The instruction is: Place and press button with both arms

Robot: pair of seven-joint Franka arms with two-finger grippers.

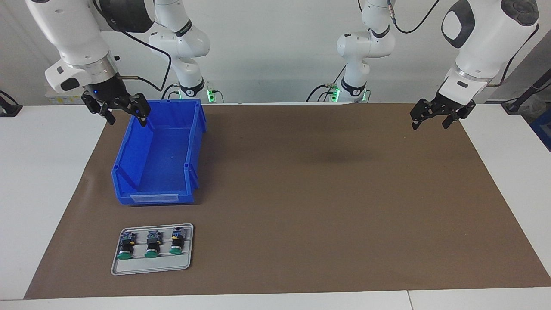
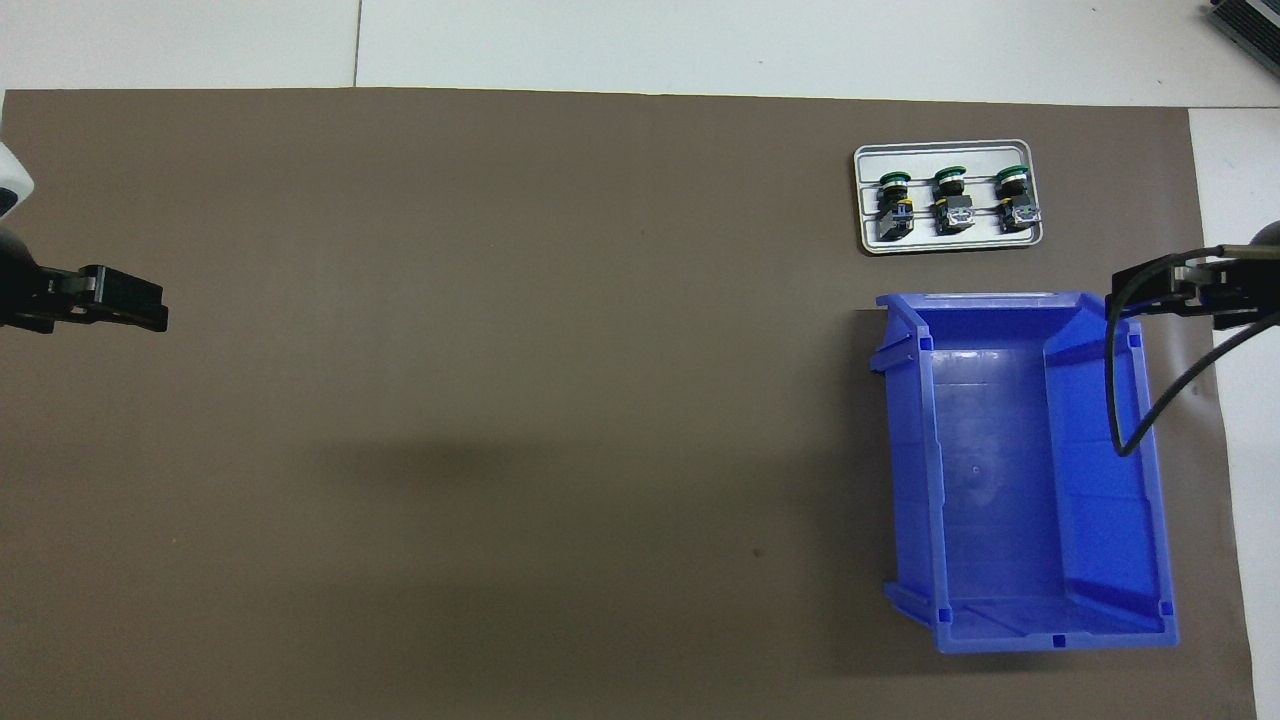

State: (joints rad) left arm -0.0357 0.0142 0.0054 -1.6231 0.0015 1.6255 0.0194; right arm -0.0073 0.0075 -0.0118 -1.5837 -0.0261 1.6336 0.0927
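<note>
Three green-capped buttons lie side by side on a grey tray (image 1: 150,266) (image 2: 950,157): one (image 1: 125,249) (image 2: 1015,197), a middle one (image 1: 153,246) (image 2: 950,198) and another (image 1: 177,243) (image 2: 893,200). No gripper touches them. My right gripper (image 1: 127,120) (image 2: 1125,290) hangs open and holds nothing, in the air over the blue bin's (image 1: 163,163) (image 2: 1000,480) outer side wall. Over the brown mat's (image 1: 323,193) edge at the left arm's end, my left gripper (image 1: 430,124) (image 2: 150,310) waits open, with nothing between its fingers.
The blue bin stands open-topped with nothing in it, at the right arm's end of the table. The tray lies farther from the robots than the bin. A black cable (image 2: 1125,400) loops down over the bin. White table borders the mat.
</note>
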